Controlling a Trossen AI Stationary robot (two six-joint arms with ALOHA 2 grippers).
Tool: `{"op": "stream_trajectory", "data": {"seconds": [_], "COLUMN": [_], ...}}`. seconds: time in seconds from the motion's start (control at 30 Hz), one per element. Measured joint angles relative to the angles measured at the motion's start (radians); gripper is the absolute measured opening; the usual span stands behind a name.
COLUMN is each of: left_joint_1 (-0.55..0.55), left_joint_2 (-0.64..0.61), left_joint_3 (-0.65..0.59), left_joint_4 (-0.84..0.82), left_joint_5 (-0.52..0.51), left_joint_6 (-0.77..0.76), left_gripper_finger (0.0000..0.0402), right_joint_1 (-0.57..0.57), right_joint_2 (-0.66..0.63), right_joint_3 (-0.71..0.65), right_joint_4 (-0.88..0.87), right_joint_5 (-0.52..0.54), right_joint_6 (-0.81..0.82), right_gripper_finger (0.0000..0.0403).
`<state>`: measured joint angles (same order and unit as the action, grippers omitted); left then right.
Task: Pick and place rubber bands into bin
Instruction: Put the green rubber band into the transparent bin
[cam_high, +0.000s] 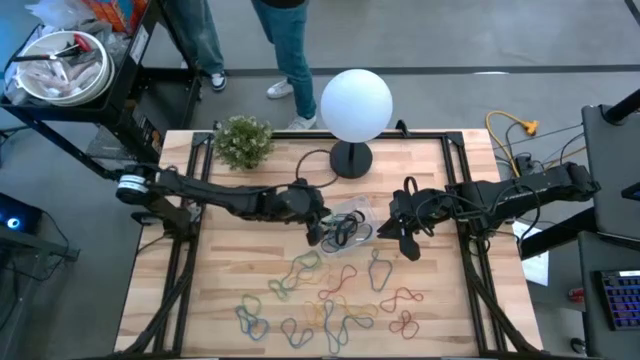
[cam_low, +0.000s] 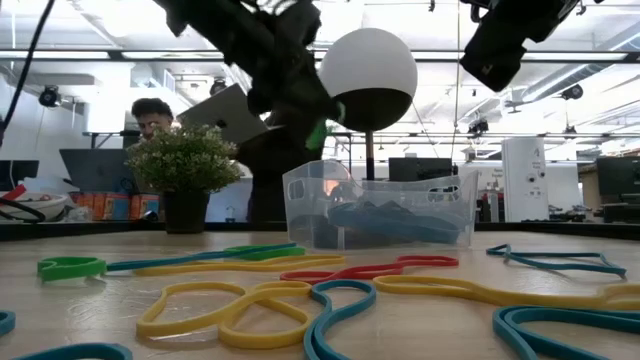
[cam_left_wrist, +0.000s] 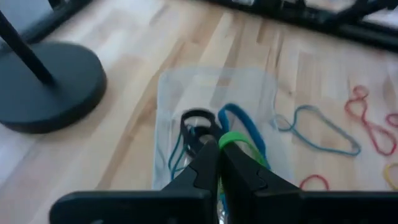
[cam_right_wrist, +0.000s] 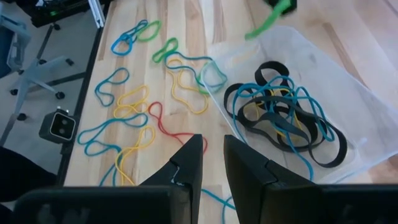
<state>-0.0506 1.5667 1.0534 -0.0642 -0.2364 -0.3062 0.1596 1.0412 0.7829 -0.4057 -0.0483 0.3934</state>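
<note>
The bin (cam_high: 350, 226) sits mid-table near the lamp (cam_high: 355, 105), with black and blue bands (cam_right_wrist: 283, 118) inside. More bands (cam_high: 330, 300) lie on the table (cam_high: 230, 270) on its near side. The left claw (cam_left_wrist: 217, 149) is over the bin, pinching a green band (cam_left_wrist: 239, 144). The right claw (cam_right_wrist: 211, 155) hangs just right of the bin, a little open, holding nothing.

In the low view, the bands inside the bin (cam_low: 380, 212) are blurred to a bluish mass by its clear wall. The lamp's base is hidden behind the bin. The right tool (cam_low: 497, 45) is cut off by the upper edge. In the high view, the left tool (cam_high: 322, 226) is partly lost against the dark bands.
</note>
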Motion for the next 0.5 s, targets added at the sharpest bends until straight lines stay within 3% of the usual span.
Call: {"op": "stream_trajectory", "data": {"seconds": [0.3, 0.5], "left_joint_1": [0.012, 0.012], "left_joint_2": [0.074, 0.075], "left_joint_3": [0.000, 0.000], "left_joint_4": [0.026, 0.027], "left_joint_5": [0.050, 0.067], "left_joint_6": [0.011, 0.026], "left_gripper_finger": [0.0004, 0.0055], "right_joint_1": [0.000, 0.000], "right_joint_2": [0.000, 0.000], "right_joint_3": [-0.002, -0.002], "right_joint_4": [-0.002, -0.002], "right_joint_5": [0.000, 0.000], "right_joint_6": [0.004, 0.006], "right_gripper_finger": [0.0061, 0.0061]}}
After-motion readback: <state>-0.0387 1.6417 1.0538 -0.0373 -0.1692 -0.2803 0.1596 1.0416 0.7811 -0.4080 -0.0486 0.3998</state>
